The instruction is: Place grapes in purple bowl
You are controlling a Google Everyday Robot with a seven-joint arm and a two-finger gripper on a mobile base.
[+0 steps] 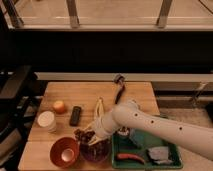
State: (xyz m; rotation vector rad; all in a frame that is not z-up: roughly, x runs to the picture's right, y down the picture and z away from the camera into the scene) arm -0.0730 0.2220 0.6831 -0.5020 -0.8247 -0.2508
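Note:
The grapes (83, 134), a dark reddish-purple bunch, hang at the upper left rim of the purple bowl (96, 150), which stands at the table's front between the orange-red bowl and the green tray. My gripper (92, 137) is at the end of the white arm (150, 123) that reaches in from the right. It is opening to let go of the grapes just above the purple bowl. The arm's wrist hides part of the bowl's far rim.
An orange-red bowl (64, 152) sits left of the purple bowl. A black remote (75, 115), an orange (59, 106), a white cup (46, 121) and a banana (99, 107) lie behind. A green tray (168, 148) with a red chili (131, 158) is on the right.

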